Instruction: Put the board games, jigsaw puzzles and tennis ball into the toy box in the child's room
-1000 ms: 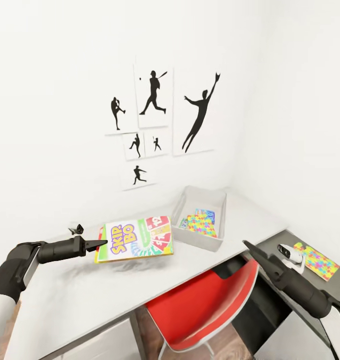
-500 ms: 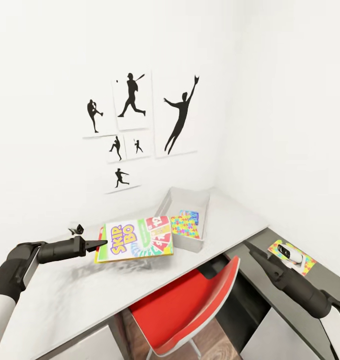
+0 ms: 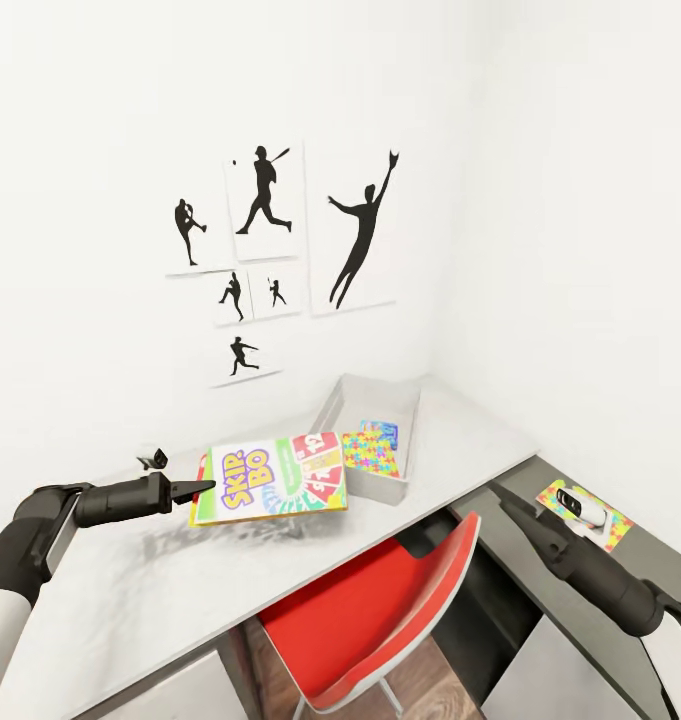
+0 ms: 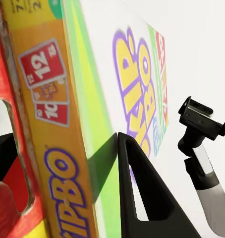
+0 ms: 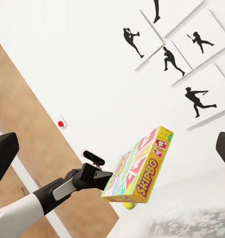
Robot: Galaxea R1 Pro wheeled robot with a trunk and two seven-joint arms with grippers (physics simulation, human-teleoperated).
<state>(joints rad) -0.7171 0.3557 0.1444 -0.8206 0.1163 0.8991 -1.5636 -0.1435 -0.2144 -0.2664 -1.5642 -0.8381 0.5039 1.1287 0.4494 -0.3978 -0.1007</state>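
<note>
Pinching the near edge of the Skip-Bo board game [image 3: 272, 478], the left gripper [image 3: 202, 488] holds it flat above the pale table [image 3: 160, 590], level with the toy box [image 3: 372, 424] to its right. One jigsaw puzzle [image 3: 366, 447] lies inside that toy box; the other jigsaw puzzle [image 3: 583, 514] lies on the lower dark cabinet top. The right gripper [image 3: 501, 501] hangs to the right of a red chair [image 3: 380, 610], its fingers spread and empty. Baseball silhouette pictures [image 3: 270, 250] hang on the wall.
</note>
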